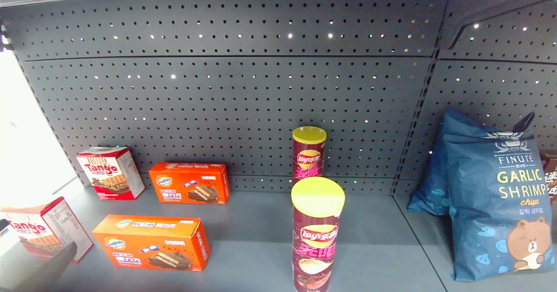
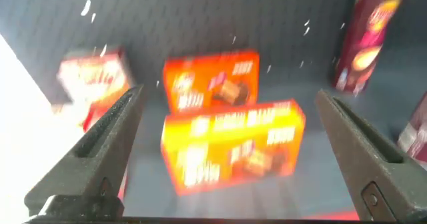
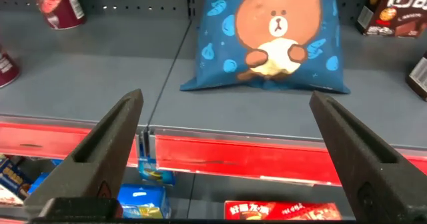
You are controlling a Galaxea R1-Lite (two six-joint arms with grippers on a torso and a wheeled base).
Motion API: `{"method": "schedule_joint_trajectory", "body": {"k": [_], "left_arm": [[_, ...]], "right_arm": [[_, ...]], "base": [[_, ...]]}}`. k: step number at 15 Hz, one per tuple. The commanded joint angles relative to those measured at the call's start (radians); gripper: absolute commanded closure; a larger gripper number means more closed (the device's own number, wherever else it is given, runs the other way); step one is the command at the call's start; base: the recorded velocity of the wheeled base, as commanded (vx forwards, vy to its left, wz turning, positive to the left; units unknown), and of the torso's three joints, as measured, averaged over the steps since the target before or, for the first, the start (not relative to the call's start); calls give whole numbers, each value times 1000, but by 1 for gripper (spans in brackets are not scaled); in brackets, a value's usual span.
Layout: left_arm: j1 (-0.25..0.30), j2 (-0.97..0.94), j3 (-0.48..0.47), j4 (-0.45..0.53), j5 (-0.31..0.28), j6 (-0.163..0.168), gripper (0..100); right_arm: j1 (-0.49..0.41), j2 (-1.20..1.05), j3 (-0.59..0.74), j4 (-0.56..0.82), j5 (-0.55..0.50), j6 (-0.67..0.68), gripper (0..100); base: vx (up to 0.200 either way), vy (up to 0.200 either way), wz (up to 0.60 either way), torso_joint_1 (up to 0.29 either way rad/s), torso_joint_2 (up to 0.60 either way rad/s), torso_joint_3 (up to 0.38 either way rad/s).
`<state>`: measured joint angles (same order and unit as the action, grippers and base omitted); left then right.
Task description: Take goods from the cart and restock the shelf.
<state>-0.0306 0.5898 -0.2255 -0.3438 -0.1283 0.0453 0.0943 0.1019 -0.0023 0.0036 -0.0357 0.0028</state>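
On the grey shelf (image 1: 256,235) two orange cake boxes lie at the left: a front one (image 1: 152,243) (image 2: 233,144) and one farther back (image 1: 190,182) (image 2: 212,79). Red wafer boxes stand at the far left, front (image 1: 45,229) and back (image 1: 111,172) (image 2: 93,77). Two tall chip cans stand mid-shelf, near (image 1: 317,233) and far (image 1: 308,152) (image 2: 367,41). My left gripper (image 2: 227,147) is open and empty, in front of the front orange box; a dark part of it (image 1: 48,268) shows at the lower left. My right gripper (image 3: 230,154) is open and empty, in front of the shelf's red front edge (image 3: 233,154).
Blue garlic shrimp chip bags (image 1: 496,200) (image 3: 270,37) lean in the right bay. A brown box (image 3: 393,7) stands beyond them. A lower shelf holds blue packs (image 3: 143,197) and a red pack (image 3: 280,211). Bare shelf lies between the orange boxes and the cans.
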Motion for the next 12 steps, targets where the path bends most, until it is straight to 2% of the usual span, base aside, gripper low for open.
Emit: {"method": "schedule_joint_trajectory", "body": {"k": [1, 3, 5, 6, 7, 9, 10, 11, 12], "left_arm": [[6, -203, 6, 131, 22, -10, 0], [5, -317, 28, 259, 45, -9, 0], [6, -384, 52, 338, 50, 4, 0], [9, -401, 58, 345, 61, 4, 0], [31, -459, 103, 355, 111, 4, 0], [37, -590, 195, 351, 154, -4, 0], [34, -588, 226, 341, 196, -12, 0], [34, -590, 226, 347, 194, -21, 0], [32, -590, 226, 347, 168, -41, 0]], "right_arm": [[1, 1, 2, -1, 0, 0, 0], [1, 1, 2, 1, 0, 0, 0], [1, 1, 2, 1, 0, 0, 0], [1, 1, 2, 1, 0, 0, 0], [1, 1, 2, -1, 0, 0, 0], [1, 1, 2, 1, 0, 0, 0], [1, 1, 2, -1, 0, 0, 0], [1, 1, 2, -1, 0, 0, 0], [1, 1, 2, -1, 0, 0, 0]], "base": [[0, 0, 0, 0, 0, 0], [0, 0, 0, 0, 0, 0], [0, 0, 0, 0, 0, 0], [0, 0, 0, 0, 0, 0], [0, 0, 0, 0, 0, 0], [0, 0, 0, 0, 0, 0], [0, 0, 0, 0, 0, 0], [0, 0, 0, 0, 0, 0], [0, 0, 0, 0, 0, 0]]}}
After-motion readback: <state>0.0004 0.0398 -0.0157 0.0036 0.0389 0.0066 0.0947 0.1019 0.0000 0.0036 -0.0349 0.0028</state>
